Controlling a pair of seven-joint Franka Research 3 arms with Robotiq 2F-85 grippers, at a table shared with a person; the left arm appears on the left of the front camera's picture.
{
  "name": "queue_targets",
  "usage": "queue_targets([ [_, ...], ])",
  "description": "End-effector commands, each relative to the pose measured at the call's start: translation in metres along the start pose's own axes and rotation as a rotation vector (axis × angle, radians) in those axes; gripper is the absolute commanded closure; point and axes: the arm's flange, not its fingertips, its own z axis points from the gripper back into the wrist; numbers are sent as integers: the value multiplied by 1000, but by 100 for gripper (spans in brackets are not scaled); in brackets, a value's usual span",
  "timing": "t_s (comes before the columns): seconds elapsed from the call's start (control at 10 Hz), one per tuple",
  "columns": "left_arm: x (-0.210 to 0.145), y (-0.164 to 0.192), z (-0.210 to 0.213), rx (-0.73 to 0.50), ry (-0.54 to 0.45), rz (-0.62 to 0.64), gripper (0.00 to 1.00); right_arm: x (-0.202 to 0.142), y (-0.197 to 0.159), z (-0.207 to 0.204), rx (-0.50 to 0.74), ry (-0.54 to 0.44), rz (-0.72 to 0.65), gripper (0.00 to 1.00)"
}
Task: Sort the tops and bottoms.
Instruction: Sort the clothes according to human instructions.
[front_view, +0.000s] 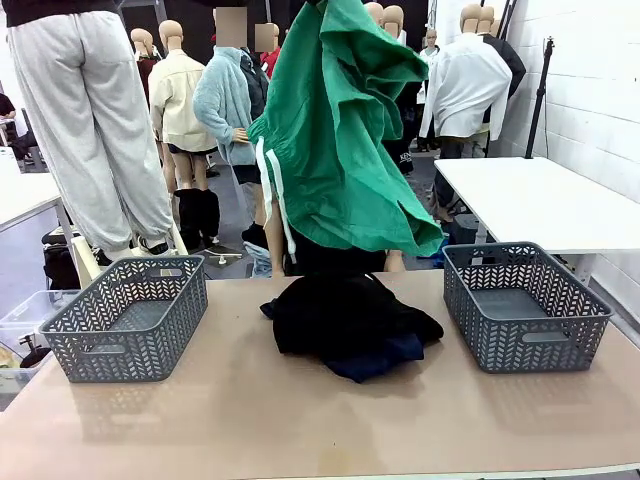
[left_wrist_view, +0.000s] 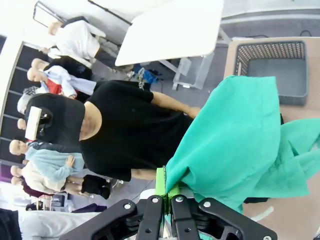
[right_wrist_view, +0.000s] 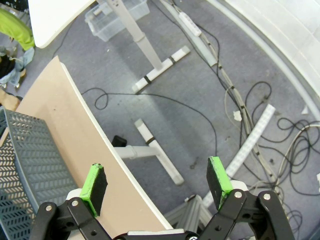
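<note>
While our left gripper (left_wrist_view: 165, 187) is clamped on the bottoms (front_view: 340, 130), which hang lengthwise straight down from it over the dark pile (front_view: 345, 320), midway between left basket (front_view: 150, 345) and right basket (front_view: 500, 335), our right gripper (right_wrist_view: 157, 182) points past the table edge, fingers apart and empty.

Teal-green bottoms (front_view: 340, 130), crumpled, high aloft

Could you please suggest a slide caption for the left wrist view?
Left gripper shut on the teal-green bottoms, a grey basket and a person in black beyond.
</note>
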Motion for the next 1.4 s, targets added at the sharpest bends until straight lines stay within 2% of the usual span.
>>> queue_targets([
  [0.0,0,1,0,-1,-3,-1,100,-3,0,2,-8,-6,18,0],
  [1.3,0,1,0,-1,-3,-1,100,-3,0,2,-8,-6,18,0],
])
